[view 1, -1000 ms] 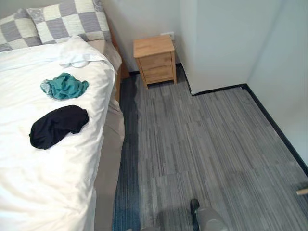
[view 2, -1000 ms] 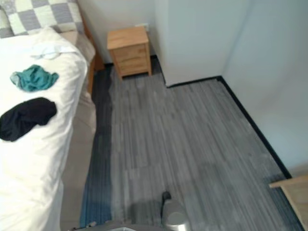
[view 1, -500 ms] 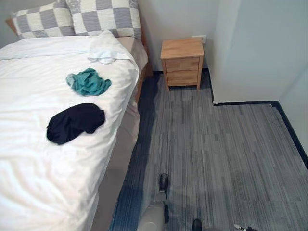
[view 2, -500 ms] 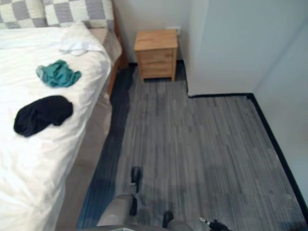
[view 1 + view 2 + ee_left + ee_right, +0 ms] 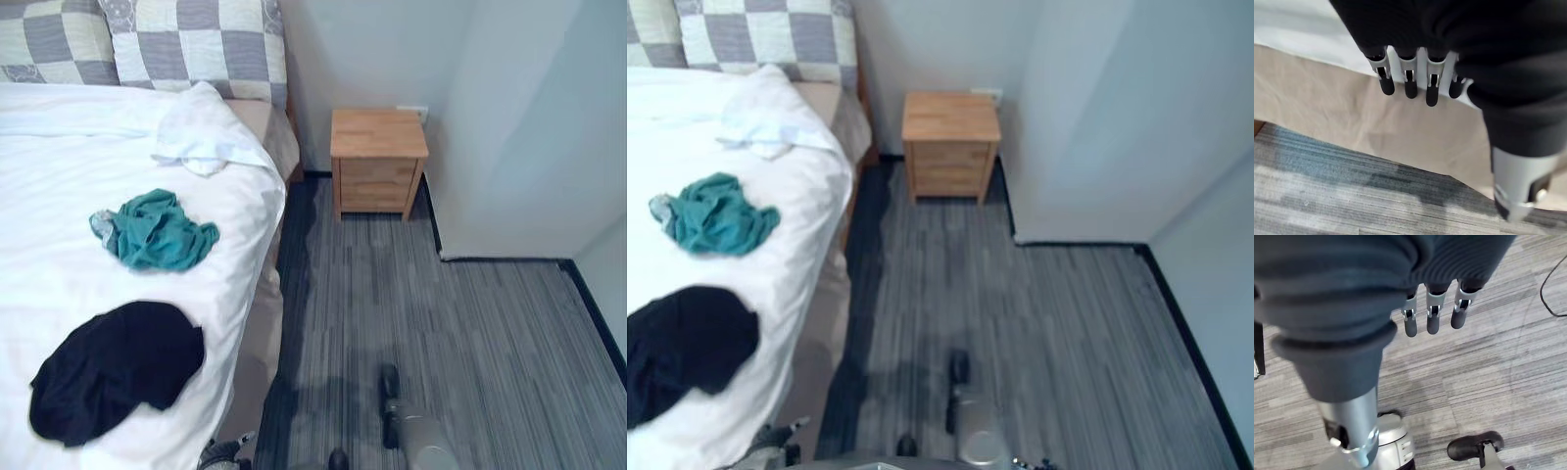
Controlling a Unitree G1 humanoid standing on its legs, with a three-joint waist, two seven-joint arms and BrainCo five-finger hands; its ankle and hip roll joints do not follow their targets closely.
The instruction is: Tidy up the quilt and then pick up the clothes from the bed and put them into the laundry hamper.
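Note:
A white quilt (image 5: 59, 274) covers the bed. On it lie a teal garment (image 5: 157, 230) and, nearer to me, a black garment (image 5: 118, 367). A rumpled white fold of cloth (image 5: 201, 132) sits by the pillows at the quilt's top corner. My left hand (image 5: 1408, 81) hangs with straight fingers beside the bed's beige side (image 5: 1342, 117), just below the quilt's edge (image 5: 1298, 29), holding nothing. Over the grey floor (image 5: 1488, 367), my right hand (image 5: 1432, 318) hangs with straight, empty fingers.
Two checkered pillows (image 5: 196, 44) lean at the head of the bed. A small wooden nightstand (image 5: 377, 157) stands against the wall right of the bed. A white wall corner (image 5: 509, 147) juts out on the right. Grey striped floor (image 5: 451, 333) runs alongside the bed.
The whole picture has shifted: the camera has moved closer to the bed's head end. The clothes lie where they were on the quilt.

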